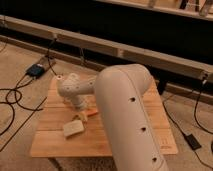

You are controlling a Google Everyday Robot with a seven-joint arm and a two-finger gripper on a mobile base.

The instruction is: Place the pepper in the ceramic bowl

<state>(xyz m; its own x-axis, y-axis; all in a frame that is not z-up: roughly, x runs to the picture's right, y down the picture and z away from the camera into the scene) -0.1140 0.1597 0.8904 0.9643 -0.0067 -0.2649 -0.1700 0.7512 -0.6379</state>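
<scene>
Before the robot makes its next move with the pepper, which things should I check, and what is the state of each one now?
1. The pepper is in view: ok. It lies on the wooden table, partly hidden by the arm.
2. The gripper is at the pepper: ok. It is low over the table, right beside the pepper.
3. The pepper is held: cannot tell.
4. The ceramic bowl is located: not ok. No bowl is in view; the arm may hide it.
5. The pale block is out of the way: cannot tell. It lies close in front of the gripper.
</scene>
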